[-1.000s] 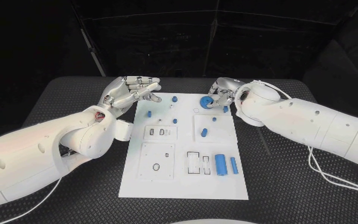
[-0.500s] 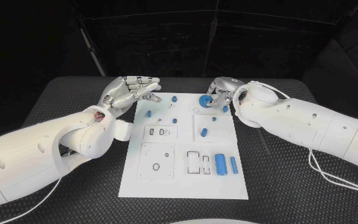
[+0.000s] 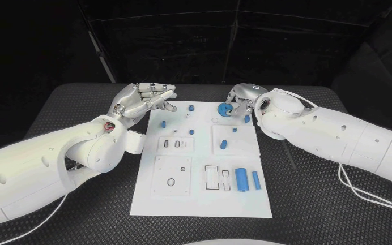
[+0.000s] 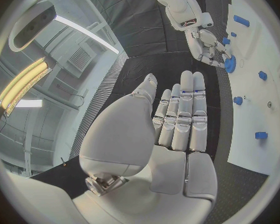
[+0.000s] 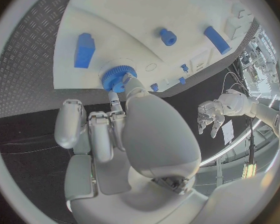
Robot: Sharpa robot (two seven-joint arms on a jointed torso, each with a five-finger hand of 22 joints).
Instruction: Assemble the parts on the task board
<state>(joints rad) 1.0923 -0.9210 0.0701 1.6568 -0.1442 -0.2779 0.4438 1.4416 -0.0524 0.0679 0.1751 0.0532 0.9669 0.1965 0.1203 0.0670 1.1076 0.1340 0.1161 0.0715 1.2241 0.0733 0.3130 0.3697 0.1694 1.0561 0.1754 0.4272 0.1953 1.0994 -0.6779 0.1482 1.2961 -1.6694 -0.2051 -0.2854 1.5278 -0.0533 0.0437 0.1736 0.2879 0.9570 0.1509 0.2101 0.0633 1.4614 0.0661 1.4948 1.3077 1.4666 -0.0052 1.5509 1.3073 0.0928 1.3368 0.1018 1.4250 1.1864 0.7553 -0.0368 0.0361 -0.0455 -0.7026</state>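
Right hand [image 3: 239, 102] sits at the far right corner of the white board [image 3: 196, 200], fingertips touching the round blue knob [image 3: 225, 108]. In the right wrist view a finger and the thumb pinch the knob [image 5: 117, 77] at its ribbed rim, other fingers curled beside it. The knob stands on the board near its far edge, apparently over a round seat.

Left hand [image 3: 145, 100] hovers off the board's far left corner, palm sideways, thumb side up, fingers straight and side by side, holding nothing; the left wrist view confirms [image 4: 177, 119].

Step in hand, prob: grasping the knob to lift it off. Best to keep the pinch on the rim, axis upright, lift straight up, no side load, since the far edge is just beside it.

Room: small blue pegs [image 3: 191, 108] stand near the knob on the board side, so the wrist shouldn't sweep inward. Open black table [image 3: 310, 200] to the right and beyond the board gives a safe retreat. A blue cylinder [image 3: 241, 179] and bar [image 3: 255, 180] lie close together at the near end.
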